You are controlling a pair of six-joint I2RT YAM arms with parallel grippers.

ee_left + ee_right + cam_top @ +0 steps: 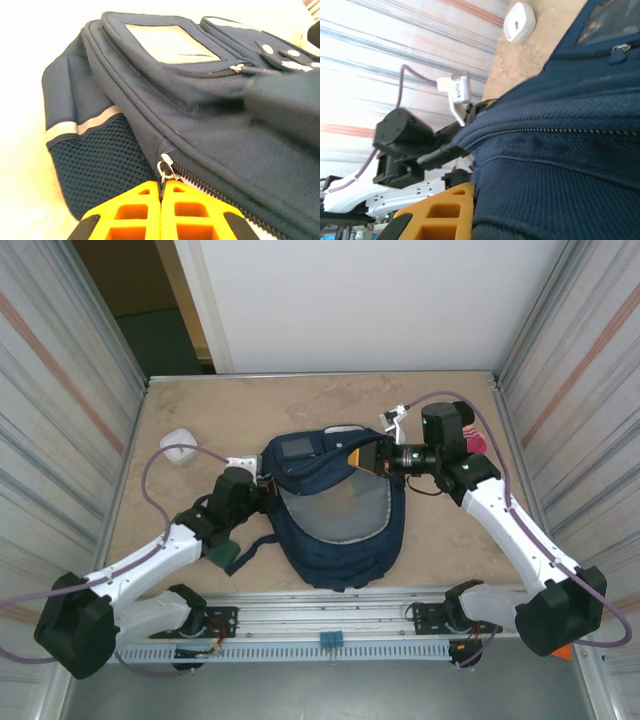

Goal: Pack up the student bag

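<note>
The left tool (161, 192) was pinched shut on the zip pull (166, 169) of the bag (335, 535), which lay in the middle of the counter (450, 540). The right tool (362, 462) was clamped on the bag's far right edge. An uneven pull could slip the small zip pull free or drag the bag.
</note>
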